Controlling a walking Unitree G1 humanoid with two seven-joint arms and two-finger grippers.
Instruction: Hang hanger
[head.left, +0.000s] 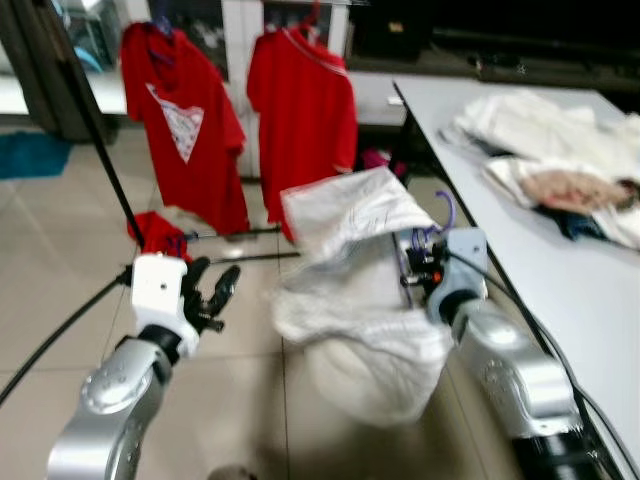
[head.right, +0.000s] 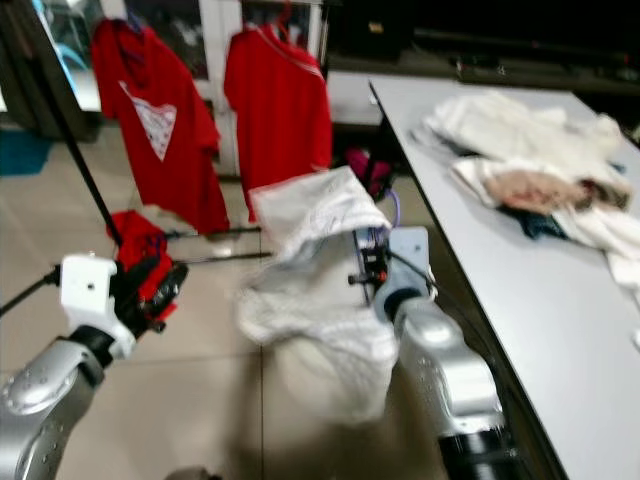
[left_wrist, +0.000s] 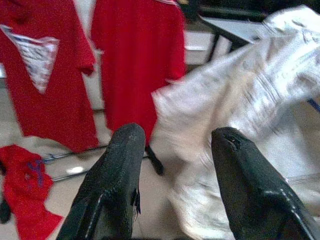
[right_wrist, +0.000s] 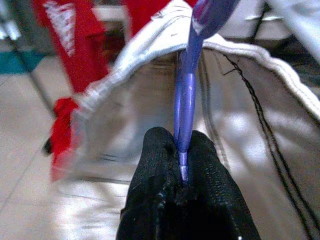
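Purple hanger (right_wrist: 186, 85) pinched in right gripper (right_wrist: 184, 172) fingers, white garment (head.left: 350, 300) draped

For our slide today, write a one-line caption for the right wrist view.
Right gripper shut on a purple hanger carrying a white shirt, red shirts hanging beyond.

Smooth glossy purple plastic hanger (right_wrist: 186, 85). Soft crumpled white cloth shirt (head.left: 355, 290) with stitched hem. Matt black textured fingers (right_wrist: 160, 165). Brushed silver metal arms (head.left: 515, 375). Red cloth shirts (head.left: 300, 110). Glossy tiled floor (head.left: 60, 240). Smooth matt table (head.left: 560, 280).
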